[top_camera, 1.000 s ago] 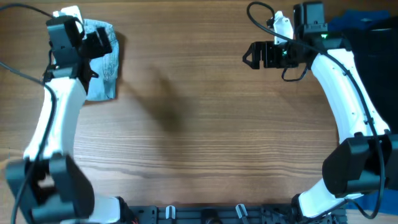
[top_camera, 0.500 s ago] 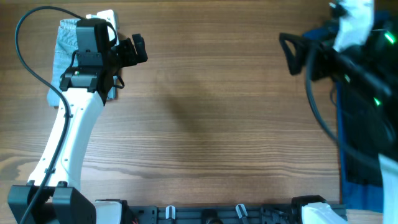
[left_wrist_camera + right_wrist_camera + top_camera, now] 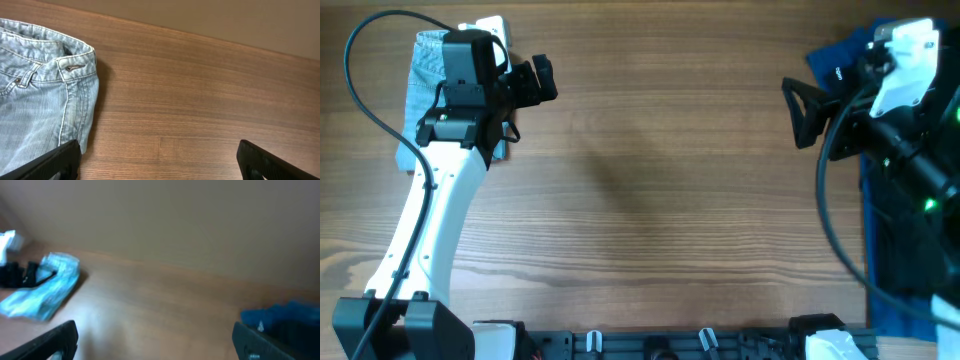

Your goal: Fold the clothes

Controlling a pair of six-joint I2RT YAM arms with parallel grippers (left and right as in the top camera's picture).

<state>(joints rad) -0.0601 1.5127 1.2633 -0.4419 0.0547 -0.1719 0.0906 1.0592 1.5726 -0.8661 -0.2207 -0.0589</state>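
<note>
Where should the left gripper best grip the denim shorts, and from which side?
Probably the waistband corner of the shorts, approached from the bare table beside it with the open left gripper: that stitched edge is thick and lies exposed, while the rest lies flat.

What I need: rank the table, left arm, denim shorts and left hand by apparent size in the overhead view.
1. table
2. left arm, nearer the camera
3. denim shorts and left hand: look alike; the arm hides part of the shorts
</note>
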